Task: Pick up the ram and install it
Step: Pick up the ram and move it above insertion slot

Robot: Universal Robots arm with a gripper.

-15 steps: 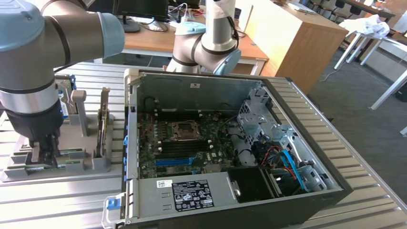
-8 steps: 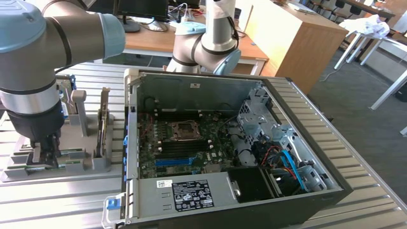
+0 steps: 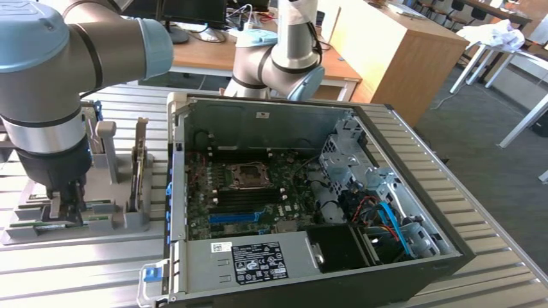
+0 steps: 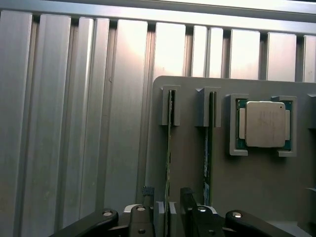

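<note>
Two rams stand on edge in slots of a grey holder (image 4: 190, 163). My gripper (image 4: 173, 216) hangs right over one ram (image 4: 169, 148), a thin green stick, with one finger (image 4: 159, 218) on each side of its near end and small gaps showing. The jaws are open and hold nothing. The second ram (image 4: 209, 143) stands parallel, one slot over. In the exterior view my gripper (image 3: 67, 206) is down at the holder (image 3: 111, 221) on that view's left, beside the open computer case (image 3: 402, 147).
A square silver processor chip (image 4: 265, 124) lies in its pocket on the holder, beyond the second ram. The motherboard (image 3: 248, 192) lies bare inside the case. All of it rests on a ribbed aluminium table (image 4: 74, 128). Another arm's base (image 3: 283, 64) stands behind the case.
</note>
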